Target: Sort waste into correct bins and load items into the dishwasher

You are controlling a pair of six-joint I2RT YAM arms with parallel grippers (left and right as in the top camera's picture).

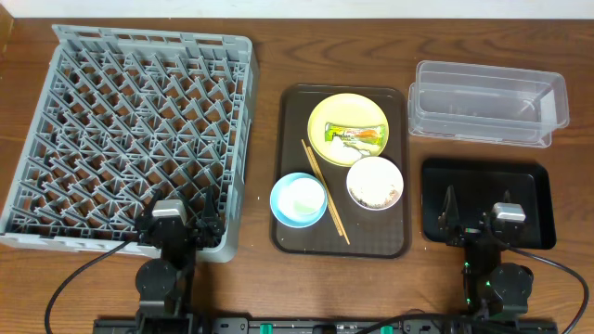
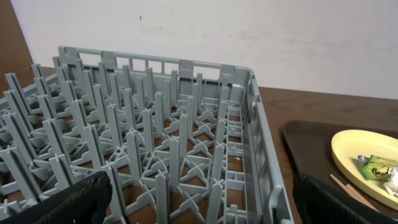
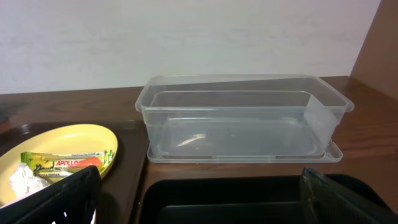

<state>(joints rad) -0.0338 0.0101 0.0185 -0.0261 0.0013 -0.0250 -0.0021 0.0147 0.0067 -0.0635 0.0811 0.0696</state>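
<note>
The grey dish rack (image 1: 153, 37) fills the left. A yellow plate (image 1: 325, 116) holds the green-and-white wrapper (image 1: 356, 135) and a white tissue (image 1: 345, 151). A white bowl (image 1: 375, 183) holds rice scraps. A light blue bowl (image 1: 298, 199) has a pale shape inside; I cannot tell if it is the cup. Chopsticks (image 1: 325, 190) lie between the bowls. The clear tub (image 1: 483, 116) and black tray (image 1: 520, 186) are on the right. My left gripper (image 1: 181, 227) is open over the rack's near edge (image 2: 205, 205). My right gripper (image 1: 473, 223) is open over the black tray (image 3: 202, 199).
The plate, bowls and chopsticks sit on a dark brown serving tray (image 1: 297, 121) in the middle. The rack's wall (image 2: 261, 143) stands between my left gripper and that tray. The clear tub (image 3: 242, 118) lies just behind the black tray (image 3: 236, 193).
</note>
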